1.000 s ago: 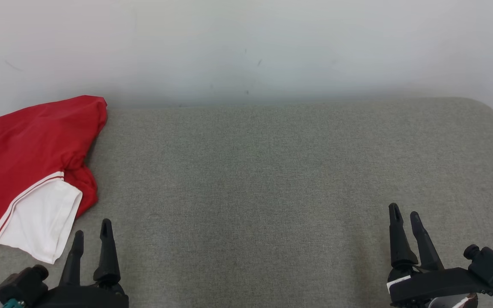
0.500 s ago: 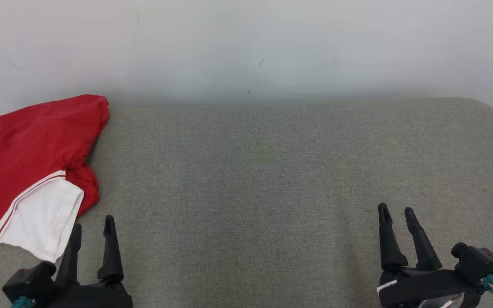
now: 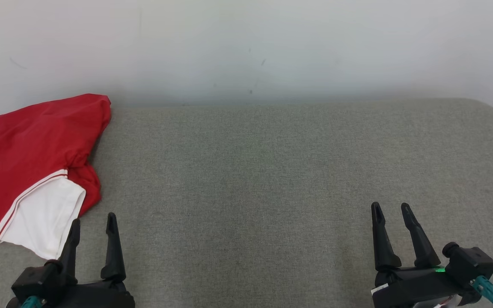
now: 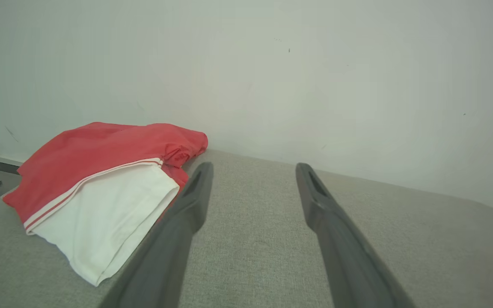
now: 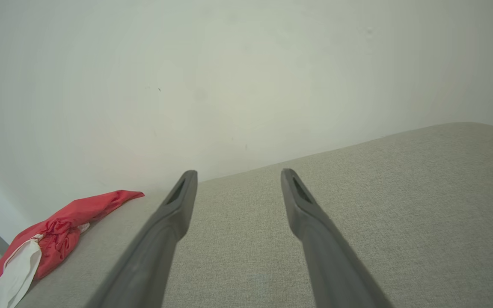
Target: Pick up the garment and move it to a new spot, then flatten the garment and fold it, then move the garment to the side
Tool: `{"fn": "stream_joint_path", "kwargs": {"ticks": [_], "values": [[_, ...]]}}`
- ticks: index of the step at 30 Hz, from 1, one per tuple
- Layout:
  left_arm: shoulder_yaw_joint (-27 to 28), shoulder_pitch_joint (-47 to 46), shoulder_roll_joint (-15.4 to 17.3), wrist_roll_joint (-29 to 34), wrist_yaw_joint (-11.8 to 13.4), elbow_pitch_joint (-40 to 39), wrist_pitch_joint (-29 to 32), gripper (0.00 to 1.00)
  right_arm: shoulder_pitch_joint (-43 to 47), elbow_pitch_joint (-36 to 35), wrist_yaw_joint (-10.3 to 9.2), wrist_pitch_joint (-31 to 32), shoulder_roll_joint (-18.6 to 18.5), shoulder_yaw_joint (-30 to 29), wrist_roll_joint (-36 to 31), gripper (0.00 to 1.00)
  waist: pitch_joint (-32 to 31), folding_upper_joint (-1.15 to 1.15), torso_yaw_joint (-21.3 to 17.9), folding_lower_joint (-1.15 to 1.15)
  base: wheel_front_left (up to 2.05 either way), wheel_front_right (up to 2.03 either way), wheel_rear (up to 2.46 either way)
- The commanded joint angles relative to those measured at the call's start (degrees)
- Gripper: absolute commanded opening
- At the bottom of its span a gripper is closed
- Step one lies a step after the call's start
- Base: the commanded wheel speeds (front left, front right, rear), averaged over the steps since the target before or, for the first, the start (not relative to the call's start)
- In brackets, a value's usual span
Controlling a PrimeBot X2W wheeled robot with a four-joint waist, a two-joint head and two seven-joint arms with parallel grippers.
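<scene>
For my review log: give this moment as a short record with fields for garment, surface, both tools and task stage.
surface: grey fabric, wall behind
garment: red and white, crumpled, at the surface's left end
left tool: open, empty, beside garment's white part
right tool: open, empty, over bare fabric
task stage: garment not yet picked up

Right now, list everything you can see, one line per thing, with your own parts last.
garment: one, red with a white panel and striped trim, crumpled at the far left of the padded surface, by the wall.
padded surface: one, grey fabric, spanning the view ahead.
wall: one, white, behind the padded surface.
left claw: one, black, open and holding nothing, lower left, close by the garment's white panel.
right claw: one, black, open and holding nothing, lower right, over bare fabric.
</scene>
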Motion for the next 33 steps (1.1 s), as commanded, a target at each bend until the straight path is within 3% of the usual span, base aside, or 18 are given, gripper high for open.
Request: {"fn": "stream_joint_path", "kwargs": {"ticks": [1,33], "values": [[-0.04,-0.33,0.37,1.85,0.1,-0.49,-0.67,1.0,0.15,-0.65,-0.09,-0.63,-0.22,0.24,-1.73,1.0,-0.01,0.0,0.06,0.0,0.0,0.0,0.0],[2.26,-0.4,-0.51,10.03,-4.03,3.72,-3.82,1.0,1.48,-1.36,-0.12,-3.83,-0.24,-0.25,-11.78,1.0,-1.06,0.0,0.89,0.0,0.0,0.0,0.0]]}}
